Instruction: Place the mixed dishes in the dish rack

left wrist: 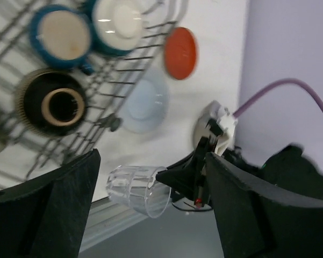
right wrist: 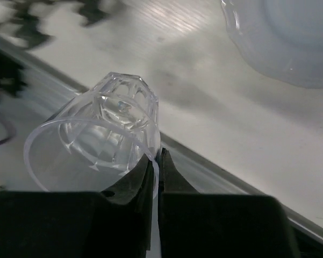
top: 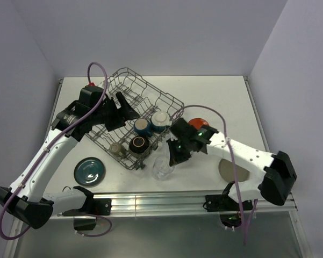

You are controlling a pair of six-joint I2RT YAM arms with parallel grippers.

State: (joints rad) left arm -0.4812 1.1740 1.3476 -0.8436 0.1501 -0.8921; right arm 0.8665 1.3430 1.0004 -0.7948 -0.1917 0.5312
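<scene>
Right gripper (right wrist: 156, 161): fingers (right wrist: 126, 196) pinched almost together on the rim of the clear glass (right wrist: 97, 145), one inside the mouth and one outside; the glass is roughly upright, mouth toward the wrist camera, faceted base pointing away. Whether it touches the table (top: 220, 97) cannot be told. In the top view the right gripper (top: 174, 156) and clear glass (top: 162, 168) sit low and centre, just off the near right corner of the dish rack (top: 145, 88). Pale blue-white plate (right wrist: 290, 37): flat on the table, upper right of the right wrist view, apart from the glass. Left gripper (left wrist: 151, 161): fingers (left wrist: 48, 209) spread wide, nothing between them; in its own view the clear glass (left wrist: 137, 188) shows beyond the gap. In the top view the left gripper (top: 126, 107) hangs over the middle of the rack. Dish rack contents: two blue cups (top: 141, 127) side by side; dark bowl (top: 138, 144) near the front edge; a small item to its left, too small to identify. Red-orange plate (top: 198, 123): on the table right of the rack, partly covered by the right arm. Beige plate (top: 228, 167): lower right, partly under the same arm. Teal plate (top: 89, 170): lower left, on the table, apart from the rack.
</scene>
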